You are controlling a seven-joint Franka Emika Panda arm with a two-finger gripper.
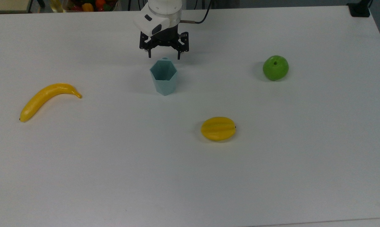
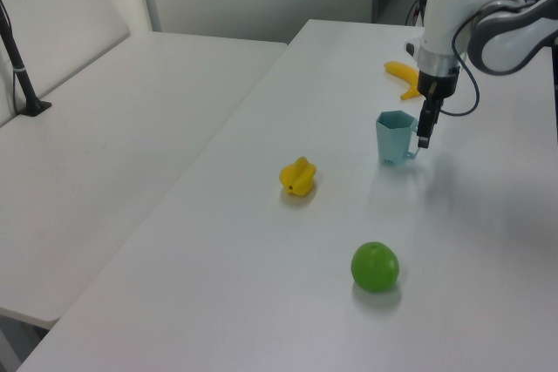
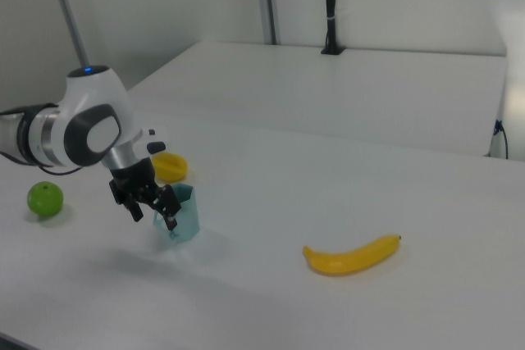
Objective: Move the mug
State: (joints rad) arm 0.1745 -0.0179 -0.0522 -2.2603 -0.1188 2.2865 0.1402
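Top view: tool (image 1: 164, 57) spread wide astride handle; mug (image 1: 164, 77) upright.

A pale blue mug (image 1: 164, 77) stands upright on the white table (image 1: 190, 176), its open mouth facing up. The gripper (image 1: 164, 56) is just beyond the mug's small handle, fingers spread apart and not touching it. A banana (image 1: 45, 99) lies toward the top view's left, a green apple (image 1: 275, 67) toward the top view's right, and a yellow ribbed fruit (image 1: 218, 128) nearer the front.
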